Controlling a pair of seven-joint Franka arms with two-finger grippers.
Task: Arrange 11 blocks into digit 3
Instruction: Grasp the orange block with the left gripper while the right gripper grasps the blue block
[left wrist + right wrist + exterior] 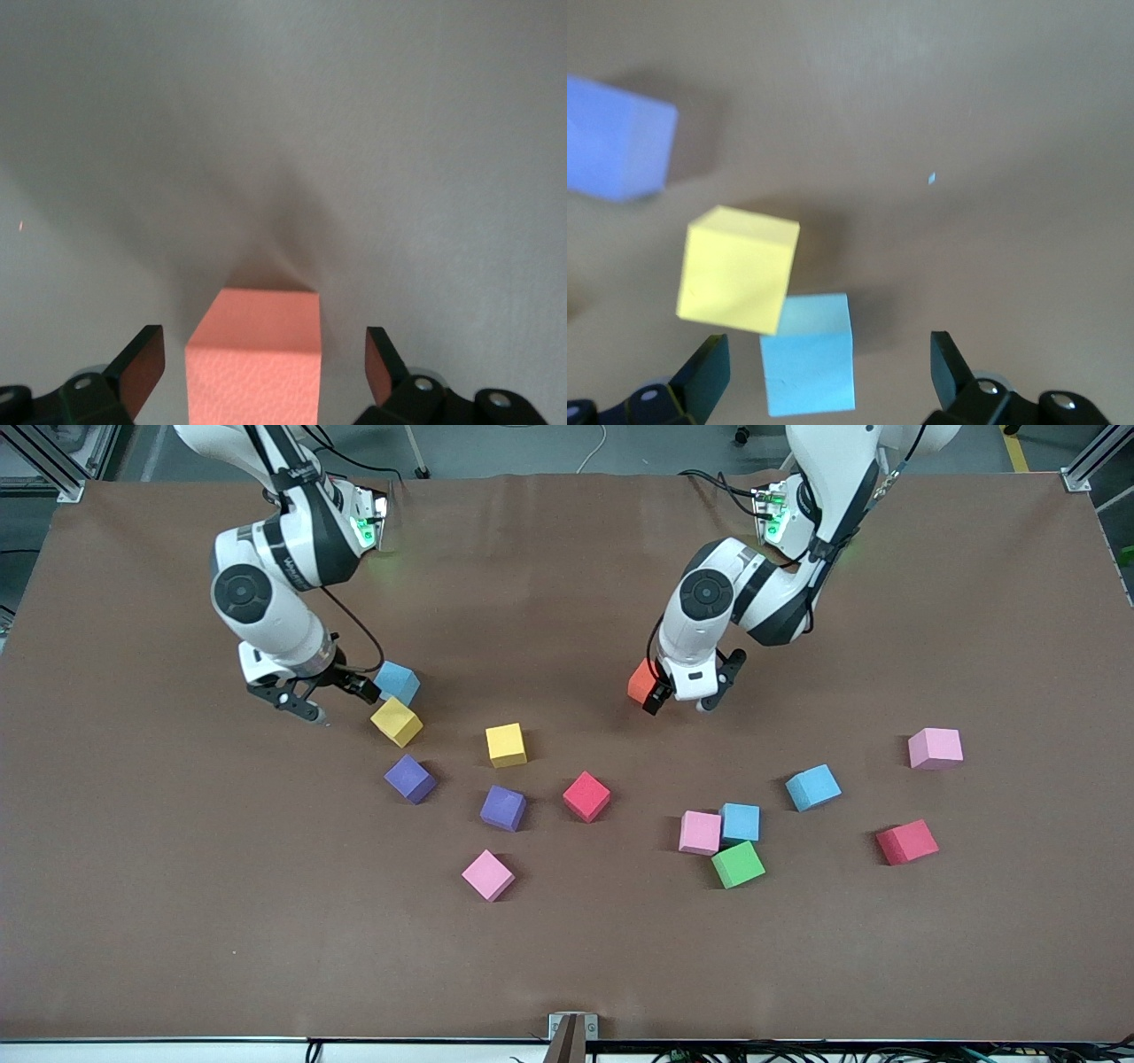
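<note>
Blocks scattered, digit 3 not yet begun: both grippers open, each poised at a cube.

Item one: left gripper (683, 695), fingers apart, straddles the matte orange foam cube (254, 354) on the brown table cover (567, 957) without clamping it; lower squarely so both pads meet flat faces before closing. Item two: right gripper (323, 695), fingers apart, sits at the light blue foam cube (808, 352), whose corner touches the yellow foam cube (737, 267); judged risk is nudging the yellow one, so centre on the blue cube first. Remaining loose stock lies nearer the front camera: purple cubes (410, 778), red cube (586, 795), pink cube (488, 874), green cube (737, 864).
</note>
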